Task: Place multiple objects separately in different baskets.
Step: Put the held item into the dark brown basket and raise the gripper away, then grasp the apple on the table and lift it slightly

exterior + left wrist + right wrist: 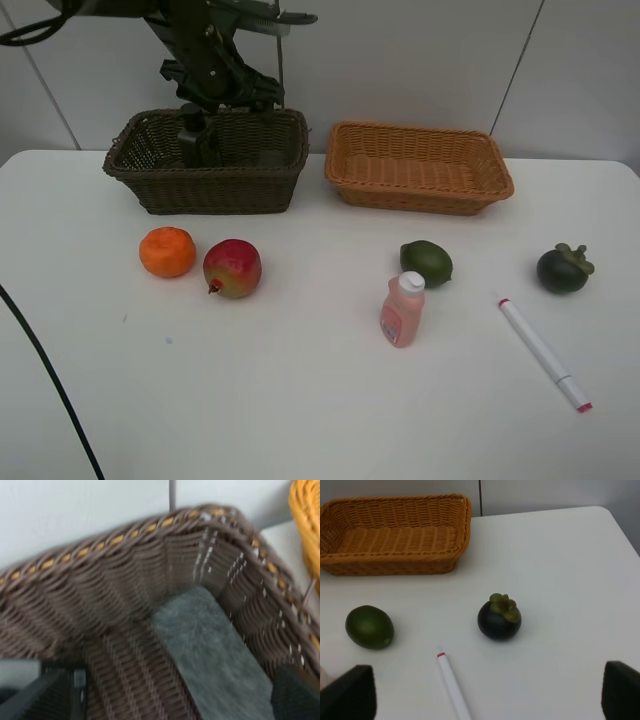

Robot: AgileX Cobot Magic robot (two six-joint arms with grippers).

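Note:
The dark brown basket (210, 180) stands at the back left and the tan-orange basket (420, 168) to its right. My left gripper (228, 108) hangs open over the brown basket. In the left wrist view its fingers (60, 692) stand wide apart above the grey eraser block (212, 655), which lies on the basket floor (125, 670). On the table are the orange (167, 251), apple (232, 268), lime (426, 263), pink bottle (402, 311), mangosteen (563, 268) and marker (544, 353). My right gripper (485, 695) is open and empty, above the marker (454, 685) and near the mangosteen (499, 617).
The white table (300, 400) runs to a wall behind the baskets. A black cable (50, 390) crosses its front left. The right wrist view also shows the lime (369, 626) and the tan-orange basket (395, 562). The left wrist view is blurred.

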